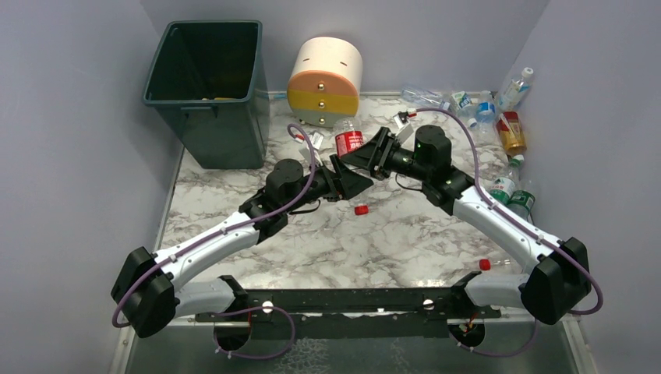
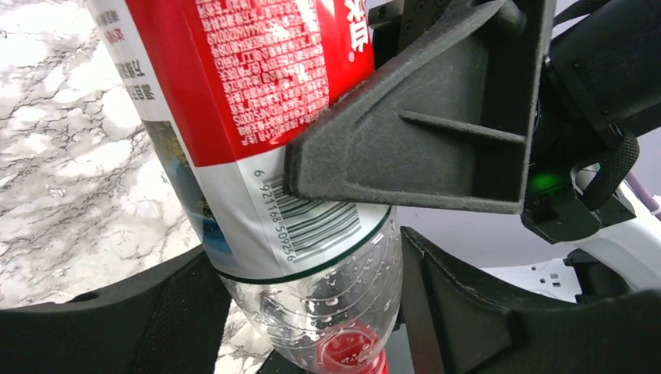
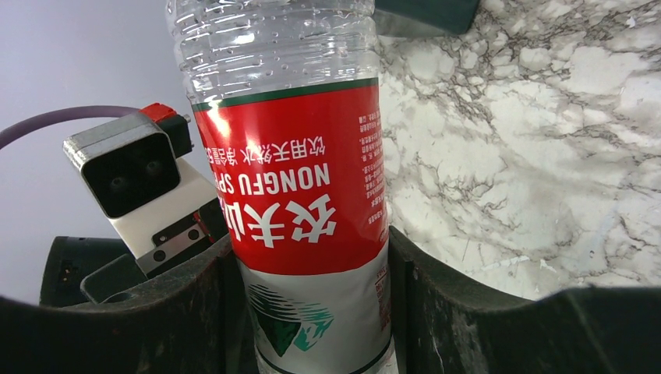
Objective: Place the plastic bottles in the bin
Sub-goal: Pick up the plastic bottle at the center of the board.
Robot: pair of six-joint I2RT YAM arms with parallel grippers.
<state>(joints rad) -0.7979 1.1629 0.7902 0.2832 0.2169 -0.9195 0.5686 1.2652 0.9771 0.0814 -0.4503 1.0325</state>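
A clear bottle with a red label (image 1: 348, 142) is held off the table between both grippers, in front of the drawer unit. My right gripper (image 1: 372, 152) is shut on its labelled body (image 3: 296, 171), fingers tight on both sides. My left gripper (image 1: 351, 175) is shut on its shoulder near the neck (image 2: 312, 296); the right gripper's finger (image 2: 436, 132) presses the label just above. The dark green bin (image 1: 204, 86) stands at the back left, open-topped. Several more bottles (image 1: 510, 132) lie along the right wall and back right corner.
The round cream, yellow and grey drawer unit (image 1: 325, 82) stands right of the bin, behind the held bottle. A red cap (image 1: 361, 209) is on the held bottle's neck, below the grippers. Another red cap (image 1: 484, 264) lies near the right arm's base.
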